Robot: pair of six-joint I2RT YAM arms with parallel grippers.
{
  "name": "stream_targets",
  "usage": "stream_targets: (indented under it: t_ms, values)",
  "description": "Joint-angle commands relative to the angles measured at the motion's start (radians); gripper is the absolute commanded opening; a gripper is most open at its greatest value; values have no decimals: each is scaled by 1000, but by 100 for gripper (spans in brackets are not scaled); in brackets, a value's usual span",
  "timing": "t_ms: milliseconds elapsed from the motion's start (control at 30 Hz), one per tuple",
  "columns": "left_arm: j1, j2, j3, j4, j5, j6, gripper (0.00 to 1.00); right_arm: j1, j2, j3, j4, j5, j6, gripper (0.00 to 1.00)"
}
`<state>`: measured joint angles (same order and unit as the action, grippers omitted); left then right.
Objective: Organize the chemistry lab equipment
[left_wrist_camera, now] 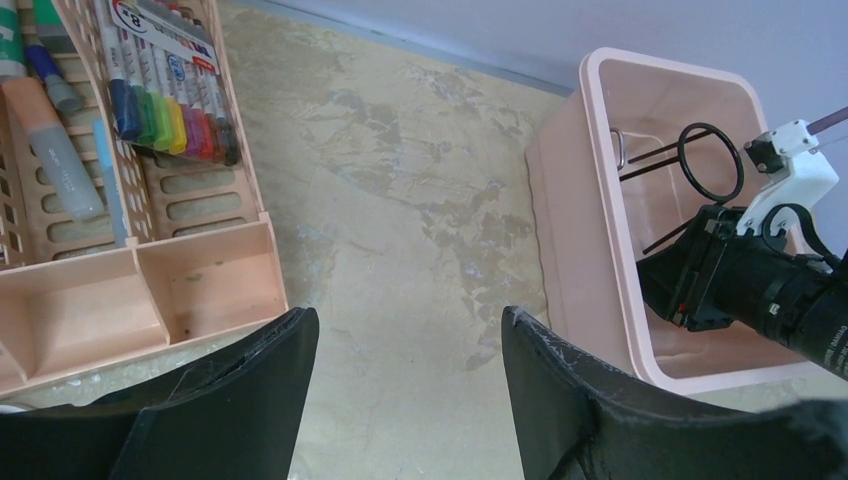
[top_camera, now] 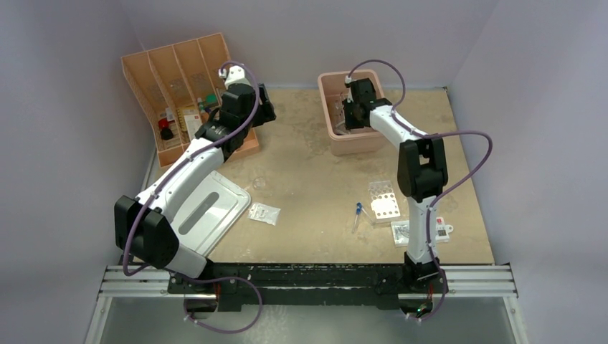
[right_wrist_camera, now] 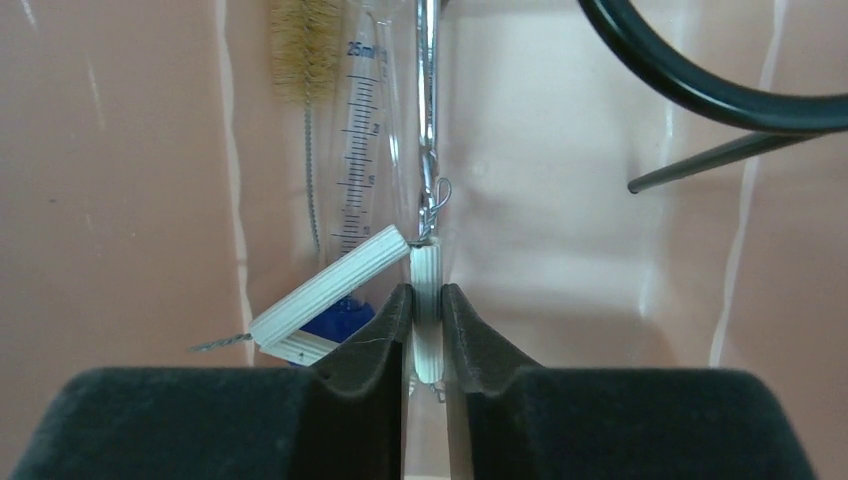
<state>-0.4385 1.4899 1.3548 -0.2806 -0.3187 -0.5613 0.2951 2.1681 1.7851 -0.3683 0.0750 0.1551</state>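
One wire triangle with white ribbed ceramic tubes. Location: inside the pink rectangular tub [right_wrist_camera: 120, 150], alongside a clear 25 ml graduated cylinder [right_wrist_camera: 360, 150], a bristle brush [right_wrist_camera: 305, 40] and the black wire ring tripod [right_wrist_camera: 740, 108].

Held by: right gripper [right_wrist_camera: 427, 300], fingers pinching one tube's lower end.

Handling, by judgement: light and stiff, and the ribbed faces make slipping unlikely. A second tube hangs off at an angle and may snag the cylinder, which looks like fragile glass. Best hold: low on the tube, clear of the wire.

Other arm: left gripper [left_wrist_camera: 405, 330], fingers spread, holding nothing, above the counter [left_wrist_camera: 400, 200] between the orange divided tray [left_wrist_camera: 200, 290] and the tub.
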Motion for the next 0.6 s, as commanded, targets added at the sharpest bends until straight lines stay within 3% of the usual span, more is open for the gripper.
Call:
stream_targets:
  t_ms: [0, 67, 300, 567]
  values:
    - [1, -3, 42, 6, -11, 22, 66, 5, -62, 47, -24, -29, -12, 23]
    - [1, -3, 42, 6, -11, 21, 66, 5, -83, 59, -37, -13, -4, 31]
    - [1, -8, 37, 0, -13, 13, 66, 6, -169, 121, -88, 52, 16, 45]
    - [46, -46, -7, -24, -23, -71, 67, 35, -303, 119, -73, -45, 12, 58]
